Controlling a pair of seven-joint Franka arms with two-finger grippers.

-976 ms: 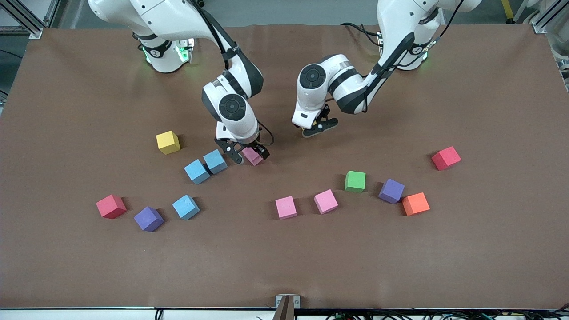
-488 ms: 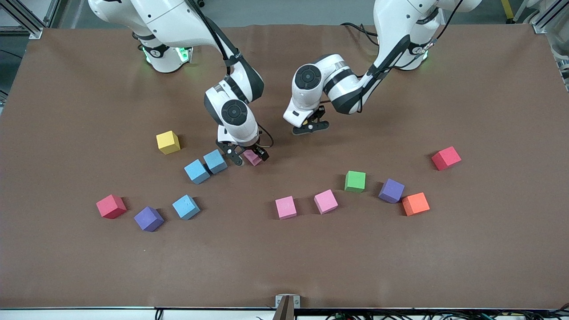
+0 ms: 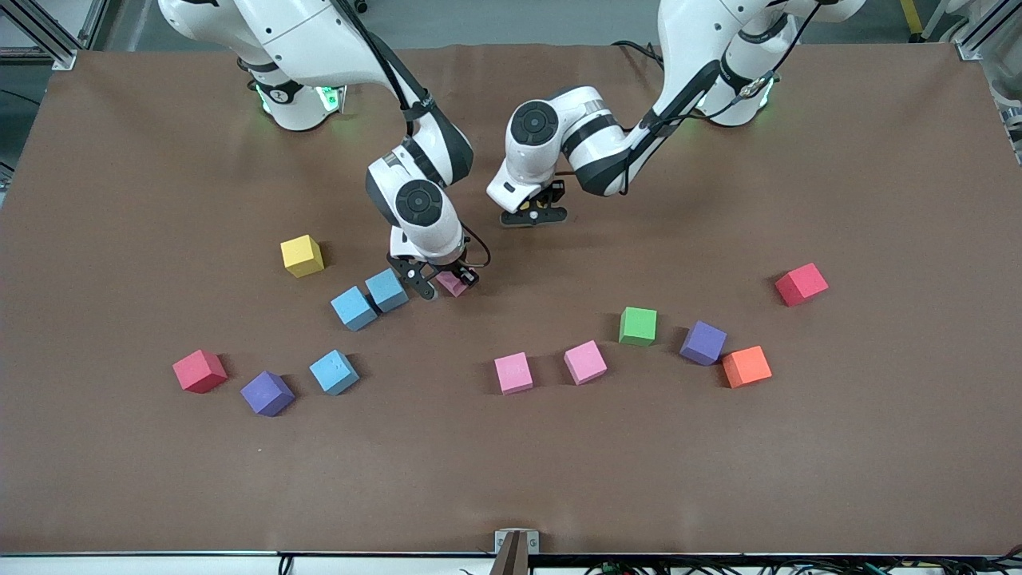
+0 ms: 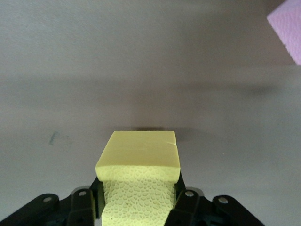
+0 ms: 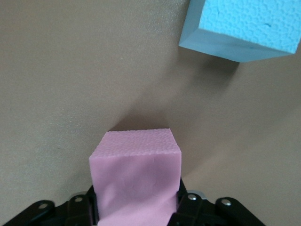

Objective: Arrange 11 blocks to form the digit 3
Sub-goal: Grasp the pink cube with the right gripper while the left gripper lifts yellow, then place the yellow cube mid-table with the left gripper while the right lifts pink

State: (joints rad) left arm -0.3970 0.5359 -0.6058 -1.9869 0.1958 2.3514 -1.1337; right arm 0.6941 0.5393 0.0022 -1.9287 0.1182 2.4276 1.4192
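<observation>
My right gripper is closing on a pink block down at the table, beside two touching light blue blocks. In the right wrist view that pink block fills the jaws, with a light blue block close by. My left gripper hangs over bare table near the middle, shut on a pale yellow block. The other blocks lie scattered: yellow, light blue, purple, two pink, green, purple, orange. No digit 3 shows.
Two red cubes sit apart from the rest, one toward the right arm's end beside the purple block, one toward the left arm's end. The brown table mat is bare along the edge nearest the front camera.
My right gripper has started closing on the pink block. My left arm has carried its yellow block toward the bases and a little toward the right arm's end.
</observation>
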